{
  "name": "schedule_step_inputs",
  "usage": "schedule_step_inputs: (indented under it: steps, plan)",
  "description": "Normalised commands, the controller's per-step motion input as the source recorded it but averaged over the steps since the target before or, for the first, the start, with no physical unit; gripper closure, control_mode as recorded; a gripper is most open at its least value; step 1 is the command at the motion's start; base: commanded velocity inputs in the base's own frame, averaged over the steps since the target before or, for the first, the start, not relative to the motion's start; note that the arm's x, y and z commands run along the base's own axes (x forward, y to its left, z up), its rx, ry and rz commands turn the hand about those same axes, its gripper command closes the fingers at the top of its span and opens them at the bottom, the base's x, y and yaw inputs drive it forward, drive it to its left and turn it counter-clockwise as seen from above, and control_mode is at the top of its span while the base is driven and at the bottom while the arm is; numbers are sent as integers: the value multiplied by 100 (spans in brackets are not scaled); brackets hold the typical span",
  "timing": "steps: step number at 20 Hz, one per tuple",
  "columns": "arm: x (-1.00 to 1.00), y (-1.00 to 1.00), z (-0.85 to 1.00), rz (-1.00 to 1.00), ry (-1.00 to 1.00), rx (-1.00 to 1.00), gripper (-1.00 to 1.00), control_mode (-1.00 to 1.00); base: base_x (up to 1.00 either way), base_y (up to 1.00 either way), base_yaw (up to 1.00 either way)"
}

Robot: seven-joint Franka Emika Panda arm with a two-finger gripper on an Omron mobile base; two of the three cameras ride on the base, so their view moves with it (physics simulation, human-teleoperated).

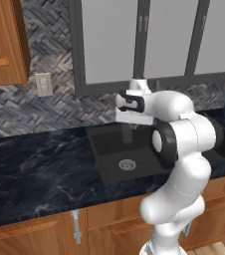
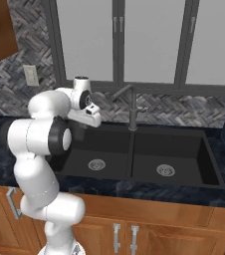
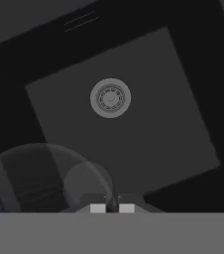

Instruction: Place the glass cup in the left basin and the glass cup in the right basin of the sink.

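- My hand view catches a clear, domed glass cup my base views miss.
- Matte black left basin, steel drain.
- Hand pinched narrow; holding what, I cannot tell.

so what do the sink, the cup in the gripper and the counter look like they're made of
Sink: matte black, composite-looking, no shine; steel drain rings.
Glass cup: clear glass, the basin floor shows through it, seemingly held in the shut gripper.
Counter: polished dark stone, marble-like, pale veins and gloss.
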Motion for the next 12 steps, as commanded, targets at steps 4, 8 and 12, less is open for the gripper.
schedule_step_inputs:
  steps: [4, 8, 12]
  plan:
    - [13, -10, -30, 22, 7, -1, 100, -100, 0, 0, 0]
    - [10, 1, -20, 29, 0, -6, 100, -100, 0, 0, 0]
    - [13, -1, -4, 28, 0, -1, 100, -100, 0, 0, 0]
